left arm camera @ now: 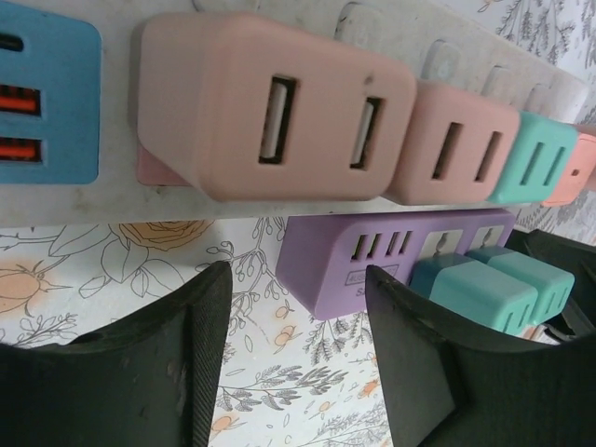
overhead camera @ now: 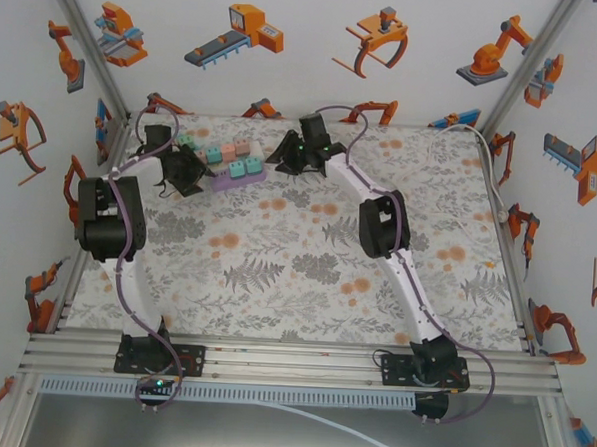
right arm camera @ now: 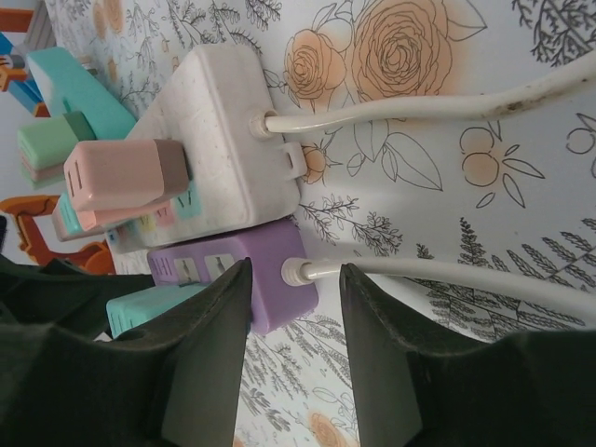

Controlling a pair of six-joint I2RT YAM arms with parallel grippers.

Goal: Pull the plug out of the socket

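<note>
Left gripper [left arm camera: 298, 279]: jaws apart, cloth and end of purple strip showing between them. Your tips face near end of purple socket strip [left arm camera: 321, 265]. Teal plugs [left arm camera: 484, 293] sit seated in strip, just past one finger, likely your pull target.

Right gripper [right arm camera: 296, 275]: narrow gap over strip end where cable [right arm camera: 447, 275] enters. Contact unclear, can't tell if clamped.

Judgement: arms flank strip so one braces it and plug alone comes away. White strip [right arm camera: 219, 140] lies touching alongside.

Floral-print table cover [overhead camera: 276, 272], white enclosure walls [overhead camera: 306, 89] with orange robot graphics, aluminium rail [overhead camera: 291, 361] along near edge.
</note>
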